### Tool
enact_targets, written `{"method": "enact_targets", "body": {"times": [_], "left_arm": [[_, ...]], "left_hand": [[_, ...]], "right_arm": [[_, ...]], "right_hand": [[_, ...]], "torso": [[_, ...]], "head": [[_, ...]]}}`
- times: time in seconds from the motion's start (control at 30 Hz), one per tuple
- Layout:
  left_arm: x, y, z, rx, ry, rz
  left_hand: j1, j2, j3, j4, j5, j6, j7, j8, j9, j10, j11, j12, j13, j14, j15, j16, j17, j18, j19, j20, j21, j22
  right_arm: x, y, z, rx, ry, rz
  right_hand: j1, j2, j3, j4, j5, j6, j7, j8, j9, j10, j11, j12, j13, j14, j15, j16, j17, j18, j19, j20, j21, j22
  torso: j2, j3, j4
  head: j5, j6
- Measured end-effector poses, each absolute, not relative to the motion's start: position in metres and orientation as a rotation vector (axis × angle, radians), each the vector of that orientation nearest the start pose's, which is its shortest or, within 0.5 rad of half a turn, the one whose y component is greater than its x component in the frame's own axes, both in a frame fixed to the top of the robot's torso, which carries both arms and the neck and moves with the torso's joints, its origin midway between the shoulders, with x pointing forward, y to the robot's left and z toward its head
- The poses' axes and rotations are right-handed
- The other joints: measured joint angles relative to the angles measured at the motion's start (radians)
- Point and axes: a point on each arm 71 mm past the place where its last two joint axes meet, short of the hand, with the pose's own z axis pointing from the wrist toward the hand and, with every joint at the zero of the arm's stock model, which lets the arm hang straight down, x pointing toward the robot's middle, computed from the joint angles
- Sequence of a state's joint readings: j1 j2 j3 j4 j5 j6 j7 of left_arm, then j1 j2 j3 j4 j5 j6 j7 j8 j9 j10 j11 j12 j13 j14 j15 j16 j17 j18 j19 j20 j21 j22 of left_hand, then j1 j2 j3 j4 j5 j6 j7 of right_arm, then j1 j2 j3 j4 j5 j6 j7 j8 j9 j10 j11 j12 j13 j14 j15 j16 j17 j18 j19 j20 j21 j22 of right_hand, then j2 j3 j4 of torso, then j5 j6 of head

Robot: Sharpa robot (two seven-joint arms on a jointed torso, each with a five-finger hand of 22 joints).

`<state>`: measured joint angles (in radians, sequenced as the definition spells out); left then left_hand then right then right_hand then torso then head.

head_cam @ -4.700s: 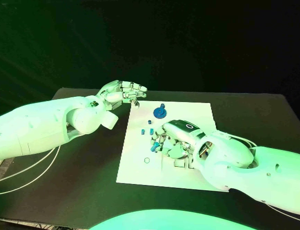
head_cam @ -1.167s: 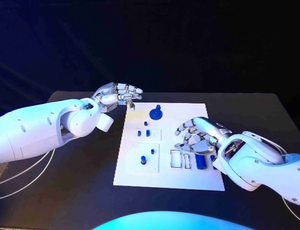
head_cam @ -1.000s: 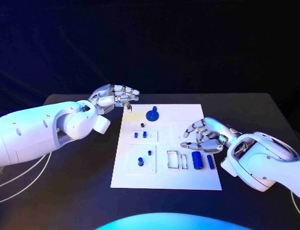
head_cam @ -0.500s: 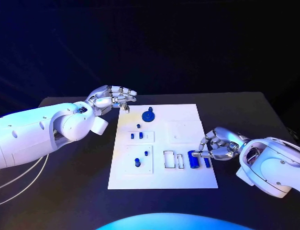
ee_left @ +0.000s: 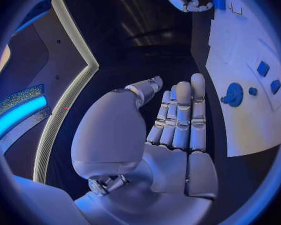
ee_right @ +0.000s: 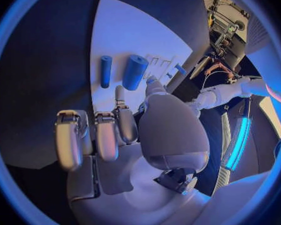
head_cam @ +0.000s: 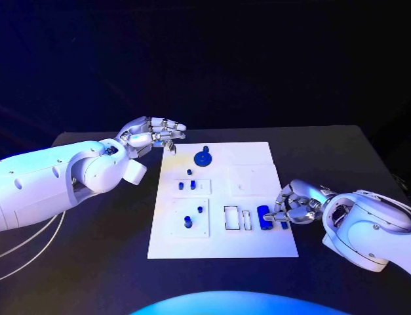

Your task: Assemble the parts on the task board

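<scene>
Two hands: both in the head view, one at each side of the task board (head_cam: 262, 241).
Right hand (head_cam: 297, 205): at the board's right edge, near its front corner; fingers curled in, tips down at the board, nothing in its grasp as far as the head and right wrist views show.
Right hand, wrist view (ee_right: 109, 130): fingers bent over the board's right edge, just short of two blue parts.
Thick cylinder (head_cam: 263, 218): lies on the board just beside the right fingertips; also seen at (ee_right: 135, 72).
Thin cylinder (head_cam: 282, 219): lies next to the thick one, on its right, closest to the right hand; also at (ee_right: 106, 71).
Left hand (head_cam: 154, 133): raised at the board's far left corner, fingers curled toward the thumb; cannot tell from the head view whether it pinches anything.
Left hand, wrist view (ee_left: 172, 130): fingers straight and side by side, thumb apart, palm bare.
Round disc part (head_cam: 202, 157): on the board near its far edge, close to the left hand; also at (ee_left: 233, 93).
Small pegs (head_cam: 192, 185): stand in the upper left square plate of the board.
Peg pair (head_cam: 193, 217): in the lower left square plate.
Surface (head_cam: 92, 262): black, carries the board at its middle.
</scene>
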<state>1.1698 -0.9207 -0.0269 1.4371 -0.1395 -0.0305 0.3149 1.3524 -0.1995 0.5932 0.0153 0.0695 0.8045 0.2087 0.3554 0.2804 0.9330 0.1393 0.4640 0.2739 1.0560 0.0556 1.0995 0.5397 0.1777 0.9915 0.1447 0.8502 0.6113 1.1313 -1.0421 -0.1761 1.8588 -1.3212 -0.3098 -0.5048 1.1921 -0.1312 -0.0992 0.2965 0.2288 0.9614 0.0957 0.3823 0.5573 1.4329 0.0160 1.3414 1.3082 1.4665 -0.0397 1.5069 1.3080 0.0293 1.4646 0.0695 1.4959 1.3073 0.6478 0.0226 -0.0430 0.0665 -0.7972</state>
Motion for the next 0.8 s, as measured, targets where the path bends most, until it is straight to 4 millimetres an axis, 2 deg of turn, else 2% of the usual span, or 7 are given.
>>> {"method": "enact_targets", "body": {"times": [0.6, 0.67, 0.8], "left_arm": [[0.491, 0.261, -0.196, -1.006, 1.617, -1.564], [0.491, 0.261, -0.196, -1.006, 1.618, -1.564], [0.491, 0.261, -0.196, -1.006, 1.618, -1.564]], "left_hand": [[0.0, 0.0, -0.004, 0.004, 0.0, 0.0, 0.0, 0.0, 0.0, 0.0, 0.0, 0.0, 0.0, 0.0, 0.0, 0.0, 0.0, 0.0, 0.0, 0.0, -0.004, -0.001], [0.0, 0.0, -0.004, 0.004, 0.0, 0.0, 0.0, 0.0, 0.0, 0.0, 0.0, 0.0, 0.0, 0.0, 0.0, 0.0, 0.0, 0.0, 0.0, 0.0, -0.004, -0.001], [0.0, 0.0, -0.004, 0.004, 0.0, 0.0, 0.0, 0.0, 0.0, 0.0, 0.0, 0.0, 0.0, 0.0, 0.0, 0.0, 0.0, 0.0, 0.0, 0.0, -0.004, -0.001]], "right_arm": [[0.387, -0.205, -0.264, 0.134, 2.086, 0.443], [0.388, -0.204, -0.265, 0.132, 2.089, 0.441], [0.392, -0.202, -0.267, 0.127, 2.091, 0.434]], "right_hand": [[-0.009, 0.009, -0.012, -0.001, 0.0, 0.003, -0.003, 0.005, 0.006, 0.0, 0.0, 0.0, 0.0, -0.004, -0.004, 0.0, 0.0, 0.0, 0.003, -0.003, 0.0, 0.001], [-0.009, 0.009, -0.012, -0.001, 0.007, 0.005, -0.005, 0.013, 0.012, 0.0, 0.0, 0.0, 0.0, 0.0, -0.007, 0.0, 0.0, 0.0, 0.004, -0.003, 0.0, 0.001], [0.015, 0.033, -0.012, -0.001, 0.026, 0.009, -0.005, 0.024, 0.021, 0.001, -0.001, 0.0, 0.0, 0.0, -0.007, 0.0, 0.0, 0.0, 0.0, -0.007, 0.0, 0.001]], "torso": [[0.0, 0.0017, -0.0001], [0.0, 0.0017, -0.0002], [0.0, 0.0012, -0.0011]], "head": [[0.015, -0.002], [0.016, -0.002], [0.018, -0.003]]}}
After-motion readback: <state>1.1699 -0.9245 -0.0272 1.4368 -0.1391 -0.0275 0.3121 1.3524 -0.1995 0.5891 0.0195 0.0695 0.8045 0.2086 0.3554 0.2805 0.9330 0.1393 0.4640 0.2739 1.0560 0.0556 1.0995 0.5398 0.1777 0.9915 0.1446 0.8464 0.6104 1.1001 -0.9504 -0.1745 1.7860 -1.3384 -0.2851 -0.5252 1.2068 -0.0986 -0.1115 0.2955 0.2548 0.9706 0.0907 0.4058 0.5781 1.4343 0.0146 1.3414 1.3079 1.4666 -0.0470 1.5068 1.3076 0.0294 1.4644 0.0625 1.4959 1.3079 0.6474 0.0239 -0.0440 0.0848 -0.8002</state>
